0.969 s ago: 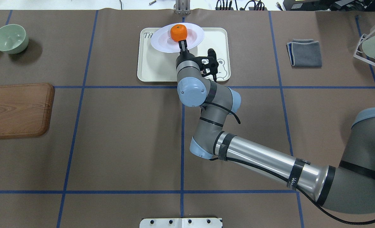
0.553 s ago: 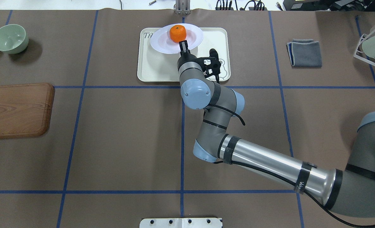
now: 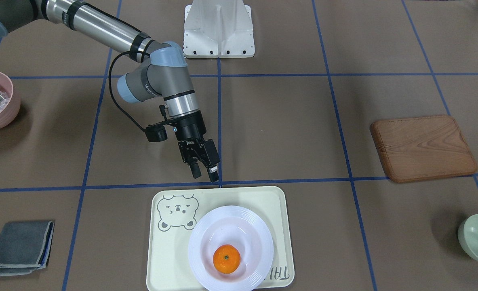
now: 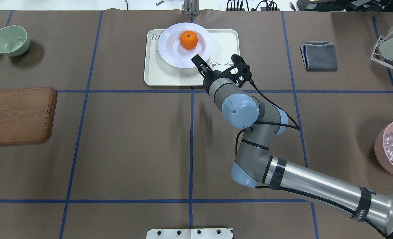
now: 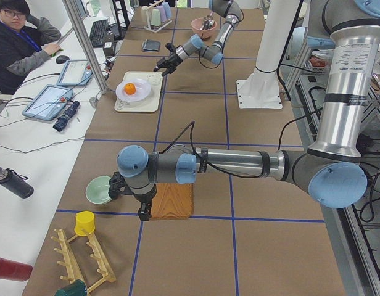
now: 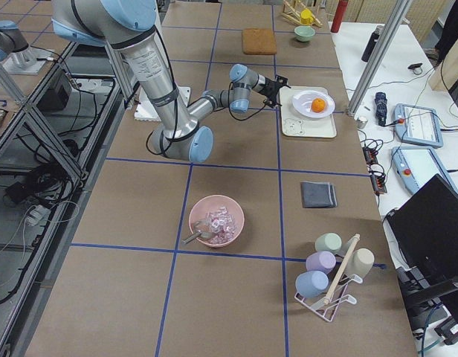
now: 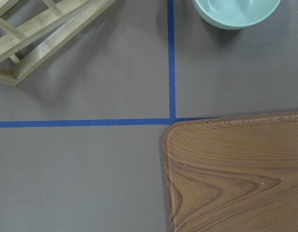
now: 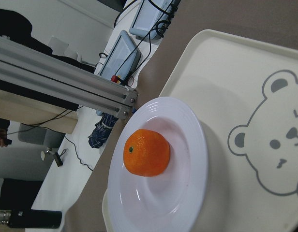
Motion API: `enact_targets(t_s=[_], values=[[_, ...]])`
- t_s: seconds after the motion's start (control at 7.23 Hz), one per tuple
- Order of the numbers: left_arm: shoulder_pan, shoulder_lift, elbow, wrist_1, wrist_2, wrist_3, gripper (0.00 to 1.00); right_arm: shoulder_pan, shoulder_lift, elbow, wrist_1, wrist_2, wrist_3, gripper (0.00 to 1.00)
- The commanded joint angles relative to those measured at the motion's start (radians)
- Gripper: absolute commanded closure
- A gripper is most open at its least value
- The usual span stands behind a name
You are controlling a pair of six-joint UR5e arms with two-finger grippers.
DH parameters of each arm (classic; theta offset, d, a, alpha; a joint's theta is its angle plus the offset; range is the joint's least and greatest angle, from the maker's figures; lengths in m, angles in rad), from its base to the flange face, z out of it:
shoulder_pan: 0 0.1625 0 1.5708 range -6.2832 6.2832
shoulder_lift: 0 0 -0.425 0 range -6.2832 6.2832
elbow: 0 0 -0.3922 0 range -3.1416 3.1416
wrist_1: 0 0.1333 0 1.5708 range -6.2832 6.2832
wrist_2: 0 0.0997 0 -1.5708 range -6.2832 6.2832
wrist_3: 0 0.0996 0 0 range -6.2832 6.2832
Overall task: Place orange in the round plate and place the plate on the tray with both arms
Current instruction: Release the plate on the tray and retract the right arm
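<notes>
The orange (image 3: 226, 258) (image 4: 188, 39) (image 8: 146, 152) lies in the well of the white round plate (image 3: 259, 234) (image 4: 168, 46) (image 8: 187, 183). The plate rests flat on the far part of the cream bear tray (image 3: 271, 202) (image 4: 156, 73) (image 8: 226, 82). My right gripper (image 3: 205, 174) (image 4: 198, 60) hovers open and empty at the tray's near edge, apart from the plate. My left gripper (image 5: 142, 214) shows only in the exterior left view, above the corner of the wooden board (image 5: 171, 200) (image 7: 236, 174). I cannot tell whether it is open or shut.
A pale green bowl (image 4: 10, 39) (image 7: 233, 9) stands beyond the wooden board (image 4: 17, 114) at the left. A folded grey cloth (image 4: 319, 54) lies right of the tray. A pink bowl (image 4: 392, 149) and a cup rack (image 4: 390, 43) sit at the right edge.
My right gripper has let go of the plate's near rim and drawn back toward the robot and to the right. The plate with the orange has settled flat on the tray.
</notes>
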Motion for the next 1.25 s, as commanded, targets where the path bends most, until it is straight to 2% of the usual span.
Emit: enact_targets(t_s=[0.0, 0.28, 0.42, 0.55, 0.69, 0.83, 0.97, 1.11], values=[[-0.002, 0.001, 0.001, -0.001, 0.000, 0.001, 0.02, 0.088, -0.049, 0.112, -0.345, 0.233, -0.410, 0.00], [-0.002, 0.007, -0.001, -0.002, 0.000, 0.001, 0.02, 0.203, -0.084, 0.271, -0.673, 0.430, -0.743, 0.00], [-0.002, 0.007, -0.001, -0.002, 0.000, 0.001, 0.02, 0.261, -0.089, 0.341, -0.824, 0.490, -0.900, 0.00], [-0.002, 0.007, -0.001, -0.002, 0.000, 0.001, 0.02, 0.316, -0.091, 0.372, -0.928, 0.549, -1.047, 0.00], [0.000, 0.007, -0.001, -0.002, 0.000, 0.002, 0.02, 0.397, -0.113, 0.380, -0.945, 0.655, -1.190, 0.00], [0.000, 0.007, -0.001, -0.002, 0.000, 0.001, 0.02, 0.516, -0.173, 0.381, -0.943, 0.806, -1.373, 0.00], [0.000, 0.007, -0.001, -0.002, 0.000, 0.001, 0.02, 0.613, -0.246, 0.398, -0.943, 0.869, -1.556, 0.00], [0.000, 0.007, -0.003, -0.002, 0.000, 0.001, 0.02, 0.702, -0.322, 0.403, -0.943, 0.893, -1.710, 0.00]])
